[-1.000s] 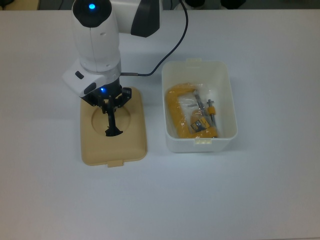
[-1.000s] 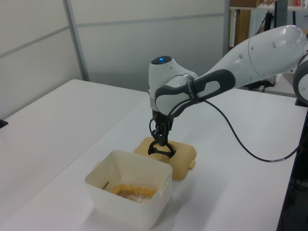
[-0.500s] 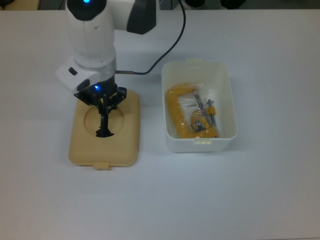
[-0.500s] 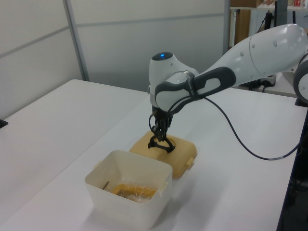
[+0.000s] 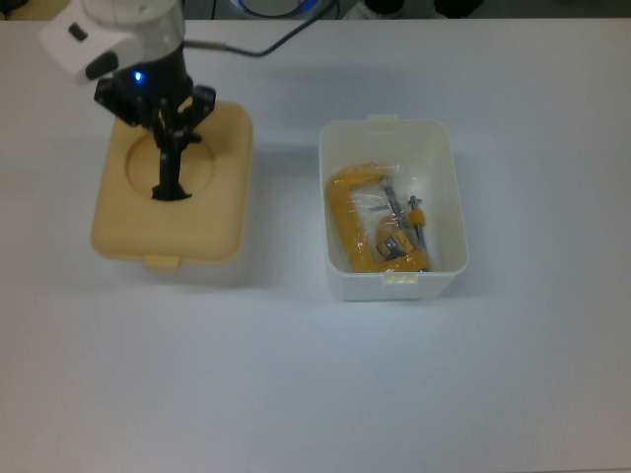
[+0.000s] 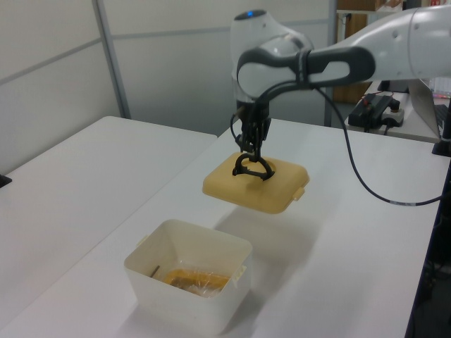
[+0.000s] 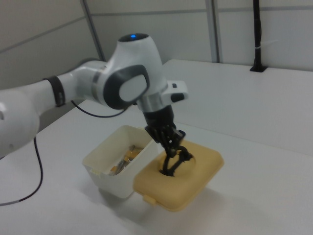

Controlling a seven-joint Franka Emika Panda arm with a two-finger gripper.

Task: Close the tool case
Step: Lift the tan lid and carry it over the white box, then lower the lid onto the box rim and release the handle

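Box (image 5: 392, 286) top open; lid (image 5: 170, 209) aloft beside it; bare table (image 5: 315, 394) between.

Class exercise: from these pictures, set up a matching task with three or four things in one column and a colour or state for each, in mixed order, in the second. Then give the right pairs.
Things:
1. lid
2. box
3. handle
4. clamp

Colour or state:
a. yellow, bagged, lying in the box
b. tan, lifted off the table
c. black, gripped by the gripper
d. white, open

Pairs: 1-b, 2-d, 3-c, 4-a

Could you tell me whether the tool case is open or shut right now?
Open. The tan lid hangs off the table by its black handle in the tool, beside the uncovered white box.
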